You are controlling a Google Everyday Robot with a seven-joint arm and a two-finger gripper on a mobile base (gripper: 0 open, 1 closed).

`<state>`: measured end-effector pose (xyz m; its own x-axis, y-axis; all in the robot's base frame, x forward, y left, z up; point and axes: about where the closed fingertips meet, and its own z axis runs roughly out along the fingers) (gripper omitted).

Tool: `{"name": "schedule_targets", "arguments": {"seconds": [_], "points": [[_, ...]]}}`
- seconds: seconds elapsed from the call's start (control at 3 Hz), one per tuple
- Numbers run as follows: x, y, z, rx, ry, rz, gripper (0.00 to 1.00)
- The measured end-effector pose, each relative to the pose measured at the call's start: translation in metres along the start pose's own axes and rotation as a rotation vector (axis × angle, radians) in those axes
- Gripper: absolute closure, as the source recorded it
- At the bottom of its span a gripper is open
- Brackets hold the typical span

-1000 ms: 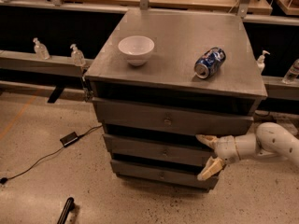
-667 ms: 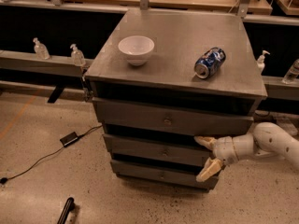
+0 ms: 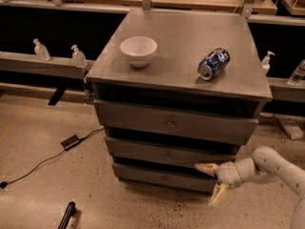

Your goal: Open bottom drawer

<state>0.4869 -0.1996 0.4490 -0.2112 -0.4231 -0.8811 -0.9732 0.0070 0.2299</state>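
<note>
The grey cabinet has three stacked drawers. The bottom drawer [image 3: 164, 178] is the narrowest and lowest, with a small round knob [image 3: 165, 179] at its centre; its front sits about flush with the drawers above. My gripper [image 3: 212, 184] comes in from the right on a white arm, level with the bottom drawer's right end. Its two cream fingers are spread wide: the upper fingertip [image 3: 204, 167] lies at the gap above the drawer, and the lower one hangs down below the drawer. Nothing is between them.
On the cabinet top [image 3: 176, 42] stand a white bowl [image 3: 138, 50] and a blue can [image 3: 213, 64] on its side. A black adapter and cable [image 3: 70, 141] lie on the floor at left, a dark object [image 3: 66, 215] at the lower left. Small bottles [image 3: 77, 56] line a ledge behind.
The gripper has shifted a little to the left and downward, toward the bottom drawer's right end. The drawers, bowl and can have not moved.
</note>
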Motion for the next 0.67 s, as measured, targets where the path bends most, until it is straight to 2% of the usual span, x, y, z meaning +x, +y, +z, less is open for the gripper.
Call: {"name": "schedule_targets", "arguments": {"seconds": [0.33, 0.67], "points": [[0.101, 0.032, 0.031, -0.029, -0.156, 0.076, 0.00], [0.174, 0.053, 0.059, 0.033, -0.247, 0.157, 0.00]]}}
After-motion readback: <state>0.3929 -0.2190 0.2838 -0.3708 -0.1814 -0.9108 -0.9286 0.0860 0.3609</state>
